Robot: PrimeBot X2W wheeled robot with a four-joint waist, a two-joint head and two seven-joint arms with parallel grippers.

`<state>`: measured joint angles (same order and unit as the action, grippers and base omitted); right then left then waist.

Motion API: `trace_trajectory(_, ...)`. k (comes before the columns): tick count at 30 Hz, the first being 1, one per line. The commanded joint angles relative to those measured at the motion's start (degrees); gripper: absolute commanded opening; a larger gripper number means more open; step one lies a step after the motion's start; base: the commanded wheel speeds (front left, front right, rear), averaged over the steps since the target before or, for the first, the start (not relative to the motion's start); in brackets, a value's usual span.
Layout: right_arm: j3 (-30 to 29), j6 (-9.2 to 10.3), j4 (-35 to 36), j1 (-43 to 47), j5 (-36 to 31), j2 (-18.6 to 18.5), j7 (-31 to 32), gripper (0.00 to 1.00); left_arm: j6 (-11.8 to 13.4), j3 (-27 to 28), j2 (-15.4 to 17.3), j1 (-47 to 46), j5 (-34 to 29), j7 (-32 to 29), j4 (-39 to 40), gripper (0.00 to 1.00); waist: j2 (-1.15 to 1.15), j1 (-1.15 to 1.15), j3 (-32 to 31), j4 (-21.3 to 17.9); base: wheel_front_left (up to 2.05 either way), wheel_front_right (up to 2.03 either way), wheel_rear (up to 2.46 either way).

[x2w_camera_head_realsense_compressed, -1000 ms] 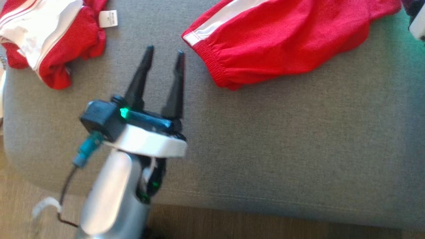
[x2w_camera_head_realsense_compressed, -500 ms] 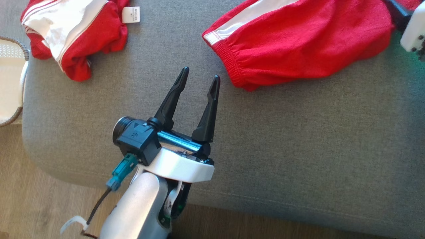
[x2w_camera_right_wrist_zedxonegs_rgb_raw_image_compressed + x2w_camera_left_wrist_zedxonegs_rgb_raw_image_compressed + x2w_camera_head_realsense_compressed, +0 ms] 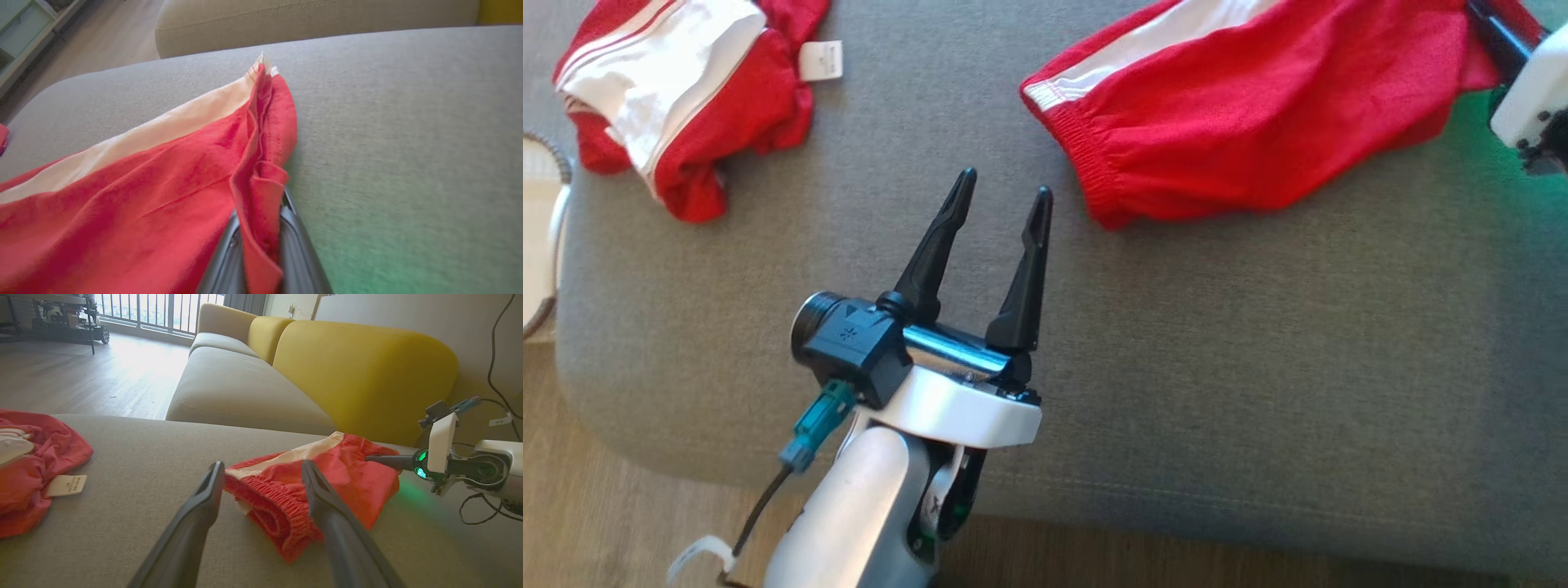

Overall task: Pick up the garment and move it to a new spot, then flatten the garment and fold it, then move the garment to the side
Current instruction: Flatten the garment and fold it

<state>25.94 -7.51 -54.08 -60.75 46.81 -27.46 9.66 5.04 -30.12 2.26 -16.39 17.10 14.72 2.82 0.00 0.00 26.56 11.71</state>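
The right gripper (image 3: 261, 216) pinches the right edge of the red white-striped cloth garment (image 3: 1258, 106); the left gripper (image 3: 1005, 184) gapes near its elastic band (image 3: 1086, 163). Pick-up stage, I'd judge: the right must move the cloth next.

Right hand (image 3: 262, 222) now clamped on garment (image 3: 163, 183) edge

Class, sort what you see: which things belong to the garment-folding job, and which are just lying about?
In the job: red garment, pinched by the right claw; open left claw; grey cushion under it.
Lying about: crumpled red-and-white bundle at the left; pale basket; yellow sofa.
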Motion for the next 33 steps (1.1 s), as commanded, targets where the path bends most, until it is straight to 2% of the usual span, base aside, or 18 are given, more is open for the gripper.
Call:
trace_trajectory(1, -0.92, 0.02, 1.96, 1.91, 1.51, -1.22, -1.63, 0.0, 0.11, 2.46, 0.62, 1.17, -0.86, 0.28, 2.02, 1.0, 0.0, 0.0, -0.76, -1.63, 0.0, 0.0, 0.0)
trace_trajectory(9, -4.01, 0.02, 4.03, 5.65, 4.16, -3.41, -4.86, 0.0, -0.91, 4.54, 0.62, 2.12, -2.02, 0.28, 2.18, 1.0, 0.0, 0.0, -1.2, -7.1, 0.0, 0.0, 0.0)
trace_trajectory(15, -6.35, 0.02, 4.0, 6.37, 3.72, -4.7, -5.96, 0.0, -1.54, 4.83, 0.62, 1.56, -2.73, 0.28, 1.95, 1.0, 0.0, 0.0, -0.62, -9.07, 0.0, 0.0, 0.0)
trace_trajectory(22, -7.01, 0.02, 7.77, 6.87, 2.34, -4.11, -6.86, 0.0, -2.05, 4.33, 0.62, 0.59, -2.83, 0.28, 1.41, 1.0, 0.0, 0.0, 0.25, -9.07, 0.0, 0.0, 0.0)
trace_trajectory(33, -4.59, 0.02, 20.78, 7.6, -1.86, -2.65, -3.51, 0.0, -1.98, 4.68, 0.62, 1.27, -2.45, 0.28, 0.5, 1.0, 0.0, 0.0, -1.2, -7.83, 0.0, 0.0, 0.0)
